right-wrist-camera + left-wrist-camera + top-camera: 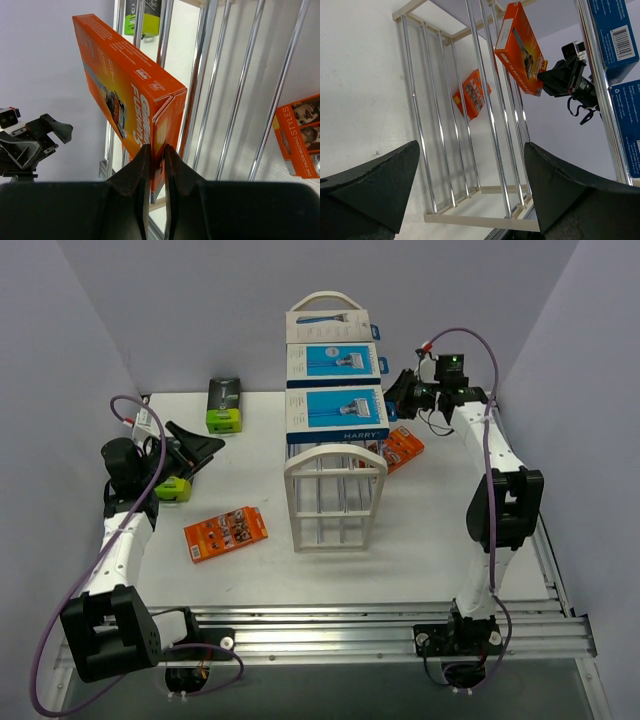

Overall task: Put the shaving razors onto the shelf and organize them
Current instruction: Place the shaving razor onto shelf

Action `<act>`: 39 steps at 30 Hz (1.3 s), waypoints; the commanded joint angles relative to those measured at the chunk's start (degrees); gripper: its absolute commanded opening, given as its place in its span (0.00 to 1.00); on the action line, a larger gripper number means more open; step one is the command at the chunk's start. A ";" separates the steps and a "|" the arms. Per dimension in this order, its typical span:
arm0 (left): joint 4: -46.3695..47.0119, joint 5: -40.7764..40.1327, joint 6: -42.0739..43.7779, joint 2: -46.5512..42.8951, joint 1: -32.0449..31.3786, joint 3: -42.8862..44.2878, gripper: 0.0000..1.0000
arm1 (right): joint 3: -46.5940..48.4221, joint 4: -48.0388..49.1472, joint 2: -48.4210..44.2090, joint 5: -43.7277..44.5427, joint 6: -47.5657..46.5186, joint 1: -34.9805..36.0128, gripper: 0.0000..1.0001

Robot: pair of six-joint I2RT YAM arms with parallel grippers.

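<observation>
1. An orange box [225, 533] lies flat on the table [430, 540] near the left arm. A lime-edged box [172, 488] sits just beside the left gripper [205, 452], whose jaws stand wide apart and hold nothing.
2. The shelf [336, 457] stands mid-table, with blue-and-white boxes [335, 410] lying along its top.
3. On the shelf's right side, the right gripper [156, 150] is clamped on the end flap of an orange razor box [125, 95], which is raised and tilted beside the bars. Whether it touches them I cannot tell.
4. The box looks like light, stiff, glossy card. Pinched by a thin end, it may swing or slip; a hold across the flat faces nearer the middle would be steadier.
5. Farthest back, a black-and-lime box [224, 405] rests at the rear left.
</observation>
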 commanded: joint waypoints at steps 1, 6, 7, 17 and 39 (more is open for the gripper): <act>3.38 1.26 -0.10 0.20 -0.17 0.02 0.94 | 4.19 -1.13 1.08 -3.09 -1.11 0.94 0.00; 3.38 1.52 -0.10 0.38 -0.17 0.11 0.94 | 6.56 -0.96 2.84 -2.65 -0.49 1.38 0.26; 3.38 1.61 -0.10 0.46 -0.17 0.11 0.94 | 7.00 -1.57 3.11 -2.30 -1.10 1.55 0.39; 3.56 1.96 -0.11 0.64 -0.52 0.28 0.94 | 7.10 -0.70 2.24 1.57 0.12 0.15 0.53; 0.75 0.82 2.09 0.90 -1.58 1.16 0.94 | -8.11 5.37 -7.26 6.58 0.13 -0.38 0.33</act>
